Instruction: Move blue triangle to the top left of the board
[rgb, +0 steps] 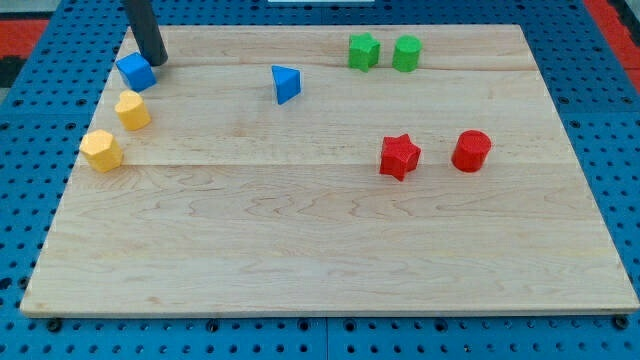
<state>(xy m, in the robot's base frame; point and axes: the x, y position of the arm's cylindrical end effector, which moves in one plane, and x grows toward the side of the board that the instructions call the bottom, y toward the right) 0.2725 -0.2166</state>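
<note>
Blue triangle (286, 83) lies on the wooden worktop (330, 250), upper middle, well apart from my tip (157, 61). My tip sits at the view's top left, just beside the blue cube (135, 72). No fingers exist on this rod.

rod (140, 25): upper part cut off by view's top | board (300, 250): bottom corners in view
</note>
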